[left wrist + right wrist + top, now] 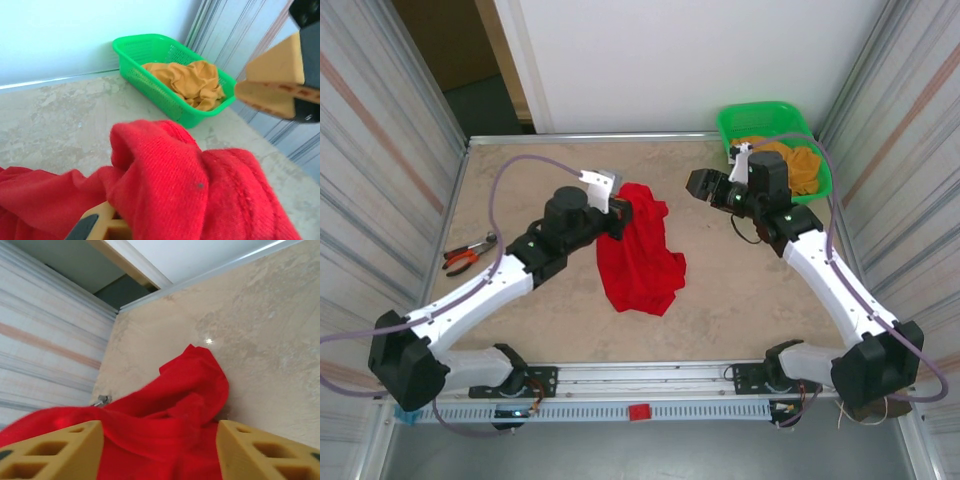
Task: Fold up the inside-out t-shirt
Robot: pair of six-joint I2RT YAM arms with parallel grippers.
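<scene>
The soft, limp red t-shirt [642,258] lies crumpled mid-table, its far edge pinched in the closed left gripper [620,207]. To its right the right gripper [693,186] hangs parted and empty. A hem corner seems the surest hold.

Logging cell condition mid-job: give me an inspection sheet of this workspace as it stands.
Surface: beige stone-look table, no spills seen.
Job's things: red t-shirt crumpled mid-table, unfolded.
Clutter: pliers near the left edge; green basket holding orange cloth, far right corner.
End effectors: left end effector shut on the shirt's far edge; right end effector open, apart from the shirt.
Cables: purple-grey cable loops over each arm.
Surroundings: white wall, ribbed side panels.
</scene>
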